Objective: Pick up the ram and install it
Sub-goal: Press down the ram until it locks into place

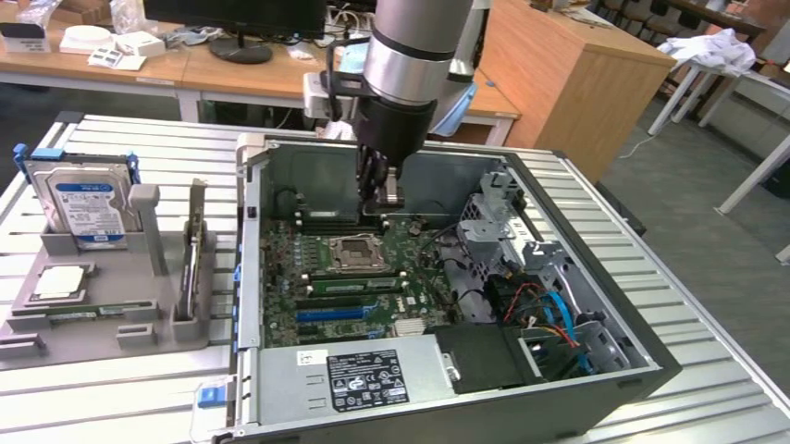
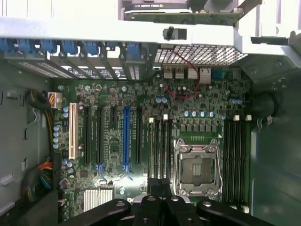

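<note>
Now hand (image 1: 388,209) high above motherboard (image 1: 358,277).

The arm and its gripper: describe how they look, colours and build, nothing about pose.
In the exterior view the arm is a thick cylinder, dark grey above a polished silver band, then black toward the wrist. A small white-and-black box sits on its side. The gripper is black with narrow fingers and a metallic tip. In the wrist view, its black linkage bars carry round pivot screws.
</note>
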